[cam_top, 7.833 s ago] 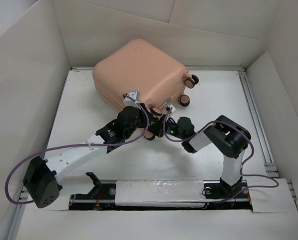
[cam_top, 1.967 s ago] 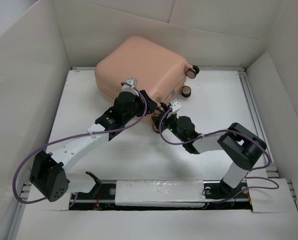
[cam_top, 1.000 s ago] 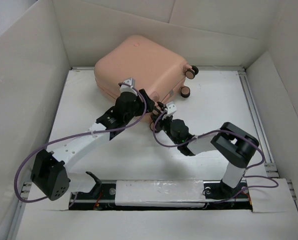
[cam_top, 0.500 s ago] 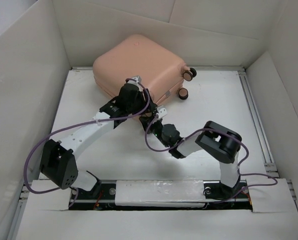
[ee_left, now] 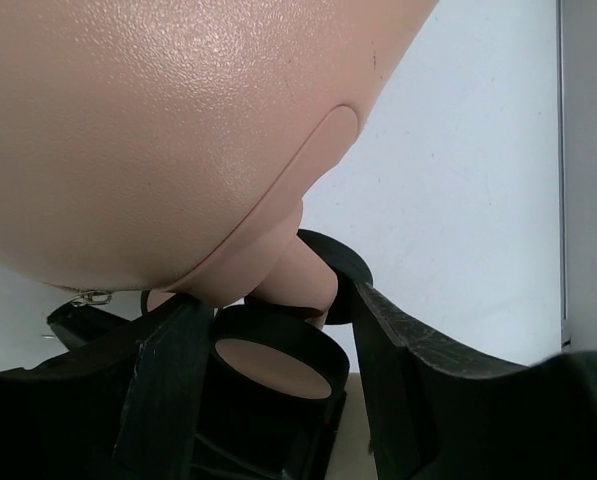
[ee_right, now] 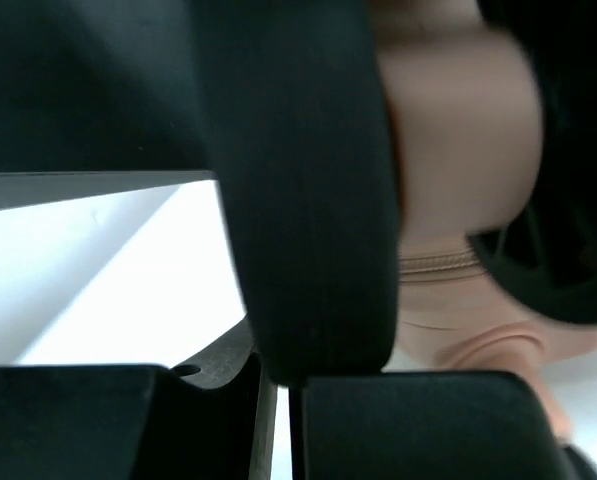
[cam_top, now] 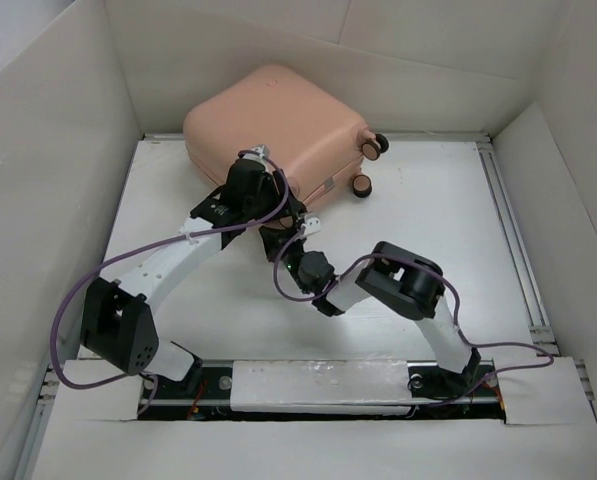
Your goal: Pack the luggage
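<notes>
While the left arm (cam_top: 168, 265) and the right arm (cam_top: 403, 285) are leaning in over the white table (cam_top: 428, 220), the luggage (cam_top: 278, 115) is lying shut toward 12 o'clock in the overhead view, its far side close to the back wall (cam_top: 378, 70). With the shell closed, the inside is not showing. Two caster wheels (cam_top: 375, 147) are sticking out at its 3 o'clock end. The left gripper (cam_top: 278, 208) is sitting at the case's 6 o'clock edge. The right gripper (cam_top: 290, 240) is sitting just beside it at 7 o'clock, so both wrists are crowding that corner and hiding it. Purple cables (cam_top: 68, 300) are looping along both arms, and white walls (cam_top: 48, 150) are boxing the table in at 9 and 3 o'clock.

In the left wrist view the luggage is filling everything from 9 to 1 o'clock. A near caster wheel (ee_left: 278, 365), pink face in a black rim, is sitting between the black fingers (ee_left: 173, 390), and the jaws are opening on both sides of it. Bare table is showing toward 2 o'clock.

In the right wrist view everything is lying too close and blurred. A thick black bar (ee_right: 298, 200) is standing across the middle and blocking the view. Peach shell and a zip line (ee_right: 438, 265) are showing at 3 o'clock. These jaws are together.
</notes>
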